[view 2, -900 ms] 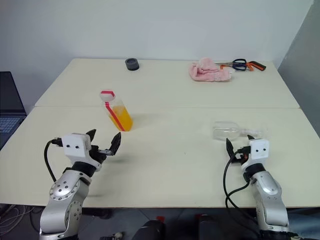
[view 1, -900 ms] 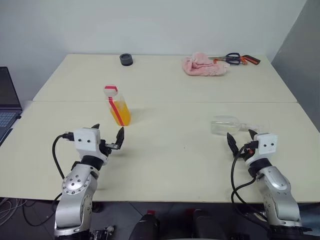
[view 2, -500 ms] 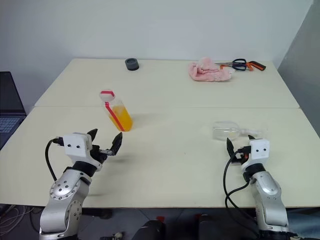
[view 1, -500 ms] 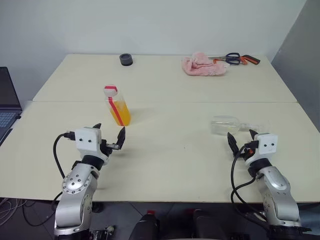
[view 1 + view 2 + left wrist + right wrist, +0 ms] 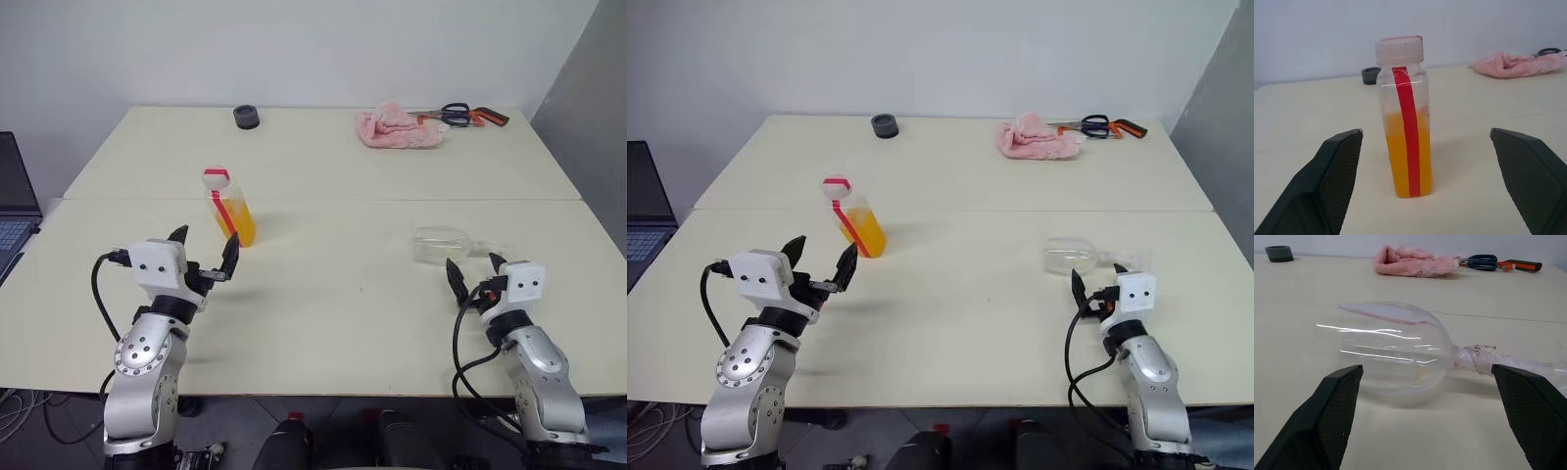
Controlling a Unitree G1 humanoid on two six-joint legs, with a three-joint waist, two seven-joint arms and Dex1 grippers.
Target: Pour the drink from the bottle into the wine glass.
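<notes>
1. Right now you have the bottle (image 5: 231,211) standing upright on the table (image 5: 333,294), on your left side. It is clear plastic with a red strip down its front and a pale cap on a wide neck. The drink (image 5: 1405,154), a translucent orange-yellow, fills about its lower half.
2. Your wine glass (image 5: 446,245) is lying on its side on the right part of the table, bowl toward the middle, stem and foot pointing right. In the right wrist view the stem looks wrapped in something whitish where it meets the bowl; you cannot tell what.
3. Your left gripper (image 5: 204,253) is spread wide and holds nothing. It hovers above the table, touching no object.
4. Your right gripper (image 5: 472,268) is likewise spread wide and empty.
5. Seen from the left wrist, the bottle sits centred between your two fingers (image 5: 1327,181) but beyond their tips, apart from them.
6. Seen from the right wrist, the glass lies crosswise just past the fingertips (image 5: 1334,411), bowl between them, with no contact.
7. At the far edge you have a pink cloth (image 5: 397,128), scissors (image 5: 460,116) and a small dark ring (image 5: 247,117), well apart from both grippers.
</notes>
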